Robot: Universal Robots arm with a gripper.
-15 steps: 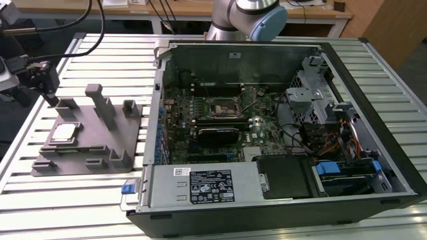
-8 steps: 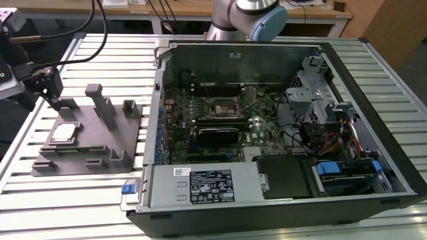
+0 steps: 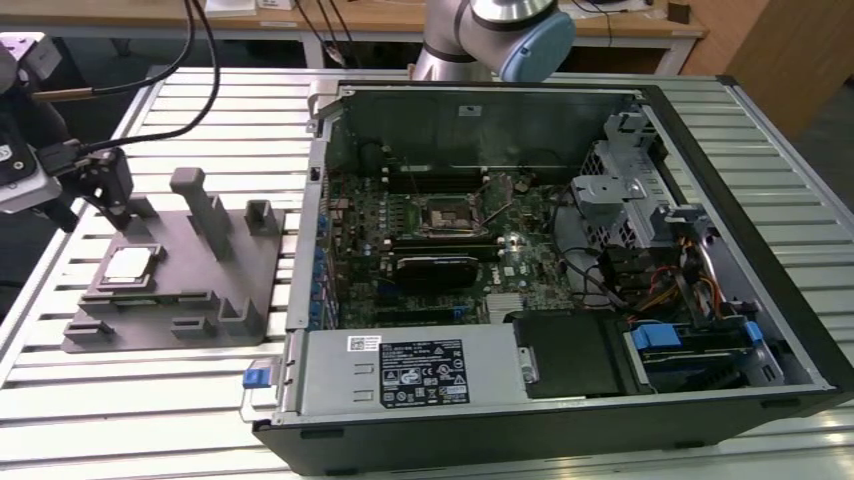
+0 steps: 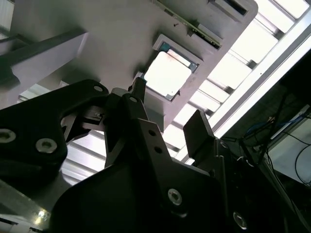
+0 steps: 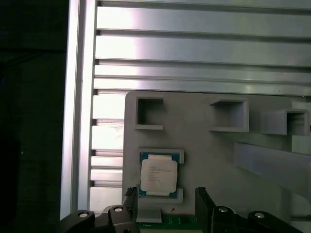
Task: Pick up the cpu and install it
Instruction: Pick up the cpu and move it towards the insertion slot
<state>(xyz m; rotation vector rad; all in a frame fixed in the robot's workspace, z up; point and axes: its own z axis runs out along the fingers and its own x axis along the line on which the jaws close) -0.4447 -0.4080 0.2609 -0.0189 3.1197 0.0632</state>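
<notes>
- Silver-topped cpu [image 3: 130, 265] lies flat in the grey fixture [image 3: 200, 295] at the exterior view's left, just below the gripper [image 3: 96, 212].
- Second wrist view: gripper part open, empty, cpu beyond it.
- First wrist view: cpu centred between the fingertips [image 5: 130, 195].

Place: a robotics lab or test workshop set up for computer assembly.
Work surface: a table [image 3: 134, 410] made of ribbed aluminium slats.
Robot: the grey and blue base of a robot arm [image 3: 501, 30], at the table's far edge.
Workpiece: a black desktop computer case [image 3: 534, 440] lying opened on its side, its motherboard [image 3: 454, 225] exposed.
Jig: a grey plastic fixture [image 3: 200, 300] beside the case, with a cpu [image 3: 128, 264] seated in it.
Surroundings: a wooden desk [image 3: 387, 18] and trailing black cables [image 3: 211, 45] behind.
</notes>
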